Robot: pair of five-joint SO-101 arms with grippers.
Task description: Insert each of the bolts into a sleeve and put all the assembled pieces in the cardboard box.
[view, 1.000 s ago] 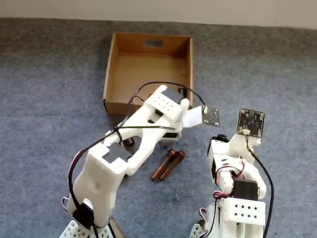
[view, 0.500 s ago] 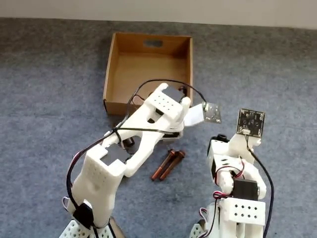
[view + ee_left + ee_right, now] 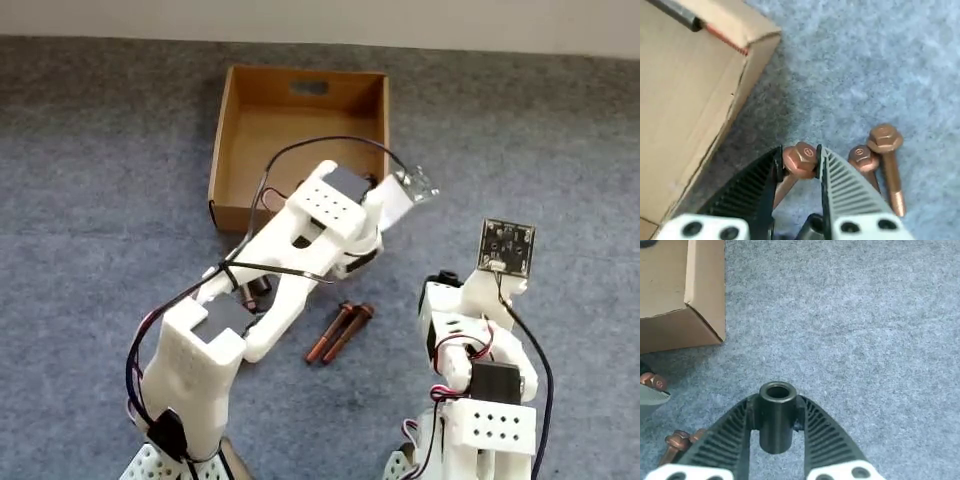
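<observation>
Surface: grey carpet (image 3: 100,150).
Left gripper (image 3: 799,152): copper hex bolt (image 3: 800,161) was clamped.
Right gripper (image 3: 776,401): black cylindrical sleeve (image 3: 776,417) was gripped bore-up to receive it.

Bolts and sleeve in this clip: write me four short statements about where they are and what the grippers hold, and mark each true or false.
1. The left gripper is shut on a bolt. True.
2. The right gripper is empty. False: it is shut on a black sleeve.
3. The sleeve has a bolt in it. False: the right wrist view shows its bore open and empty.
4. Two loose bolts lie side by side on the carpet, outside the cardboard box. True.
</observation>
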